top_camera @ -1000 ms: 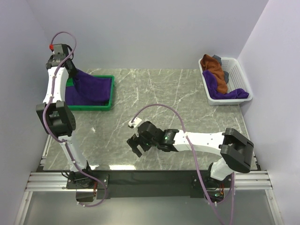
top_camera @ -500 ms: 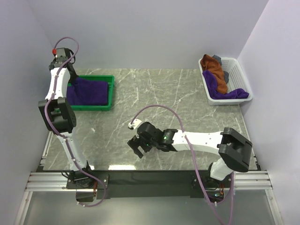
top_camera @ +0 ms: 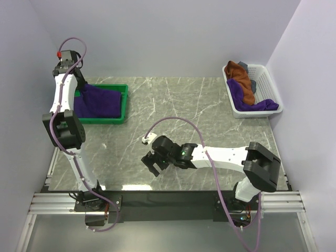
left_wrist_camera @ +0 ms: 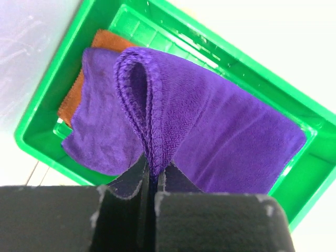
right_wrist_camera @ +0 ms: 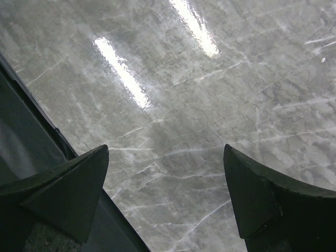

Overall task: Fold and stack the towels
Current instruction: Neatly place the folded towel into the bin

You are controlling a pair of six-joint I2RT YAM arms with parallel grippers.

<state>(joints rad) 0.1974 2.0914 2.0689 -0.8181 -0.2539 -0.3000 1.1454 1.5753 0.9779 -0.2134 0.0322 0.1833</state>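
pinching the doubled hem of a deep purple plush towel, the left end effector has its jaws closed tight on the cloth, and that edge rises in a loop toward the wrist camera. the towel's other end lies spread inside a shallow green plastic tray at the far left of the grey marble-patterned desk. a rust-brown plush towel lies under it in the tray, one corner showing. the right end effector hangs over bare desk near the front middle, jaws spread wide with nothing between them. at the far right, a white slotted plastic basket holds a second rust-brown towel, a second purple towel and a small grey item.
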